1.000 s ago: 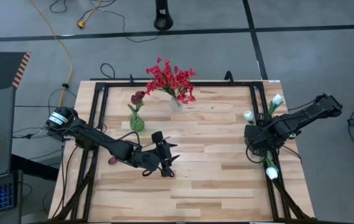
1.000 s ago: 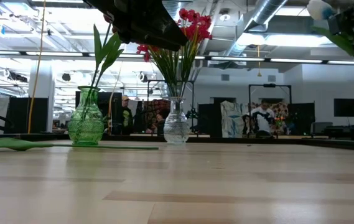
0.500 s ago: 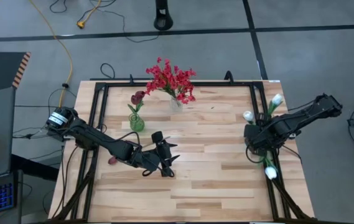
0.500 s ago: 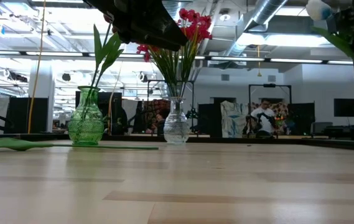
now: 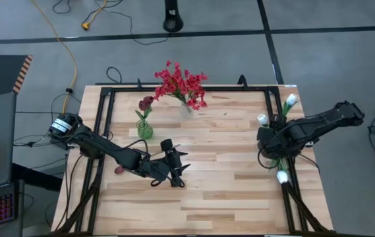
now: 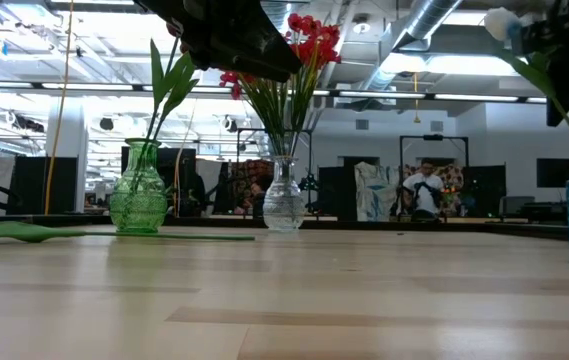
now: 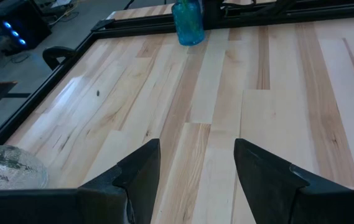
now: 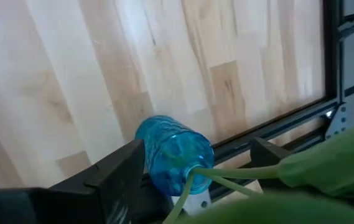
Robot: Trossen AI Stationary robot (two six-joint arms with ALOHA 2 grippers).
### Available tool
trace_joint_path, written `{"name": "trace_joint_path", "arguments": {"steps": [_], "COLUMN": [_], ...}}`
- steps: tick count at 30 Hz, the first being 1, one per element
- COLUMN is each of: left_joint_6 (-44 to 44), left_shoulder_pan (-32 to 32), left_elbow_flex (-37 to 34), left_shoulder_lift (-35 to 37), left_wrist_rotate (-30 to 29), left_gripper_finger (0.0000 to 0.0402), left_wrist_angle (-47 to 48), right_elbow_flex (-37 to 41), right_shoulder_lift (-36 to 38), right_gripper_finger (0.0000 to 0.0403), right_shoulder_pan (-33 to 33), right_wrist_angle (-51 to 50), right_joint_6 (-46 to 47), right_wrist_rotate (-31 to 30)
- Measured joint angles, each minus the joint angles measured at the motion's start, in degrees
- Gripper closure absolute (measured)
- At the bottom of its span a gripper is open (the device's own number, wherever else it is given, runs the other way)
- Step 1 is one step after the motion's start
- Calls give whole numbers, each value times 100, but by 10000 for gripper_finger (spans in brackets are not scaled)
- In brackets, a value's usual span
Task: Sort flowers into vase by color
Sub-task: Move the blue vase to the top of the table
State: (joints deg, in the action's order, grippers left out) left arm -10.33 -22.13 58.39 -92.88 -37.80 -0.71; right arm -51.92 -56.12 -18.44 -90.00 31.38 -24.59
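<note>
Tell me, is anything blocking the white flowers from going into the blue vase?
Nothing visible does. The white flowers are already in the blue vase, with stems inside it.

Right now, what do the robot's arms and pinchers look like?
Both arms are dark, jointed and slim, trailing thin black cables. The left arm has a round silvery part near its base. The left gripper has two broad, dark, wedge-shaped fingers. The right gripper has dark fingers too.

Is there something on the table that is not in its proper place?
Yes: one maroon flower lies flat on the table near its left edge, beside the left arm, outside any vase.
</note>
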Motion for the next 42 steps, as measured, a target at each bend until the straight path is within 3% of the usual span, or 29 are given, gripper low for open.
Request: {"name": "trace_joint_path", "arguments": {"steps": [16, 30, 42], "left_joint_6": [0, 0, 0], "left_shoulder_pan": [2, 2, 0], "left_elbow_flex": [0, 0, 0], "left_shoulder_lift": [0, 0, -1], "left_wrist_rotate": [0, 0, 0], "left_gripper_finger": [208, 208, 208], "left_wrist_angle": [0, 0, 0], "right_elbow_flex": [0, -626, -1267], "right_shoulder_lift": [0, 100, 618], "right_gripper_finger": [85, 85, 85], "right_shoulder_pan": [1085, 1111, 1111], "right_wrist_angle": [-2, -3, 0], "right_joint_6": [-790, -1036, -1092], "right_wrist_rotate": [-399, -377, -397]}}
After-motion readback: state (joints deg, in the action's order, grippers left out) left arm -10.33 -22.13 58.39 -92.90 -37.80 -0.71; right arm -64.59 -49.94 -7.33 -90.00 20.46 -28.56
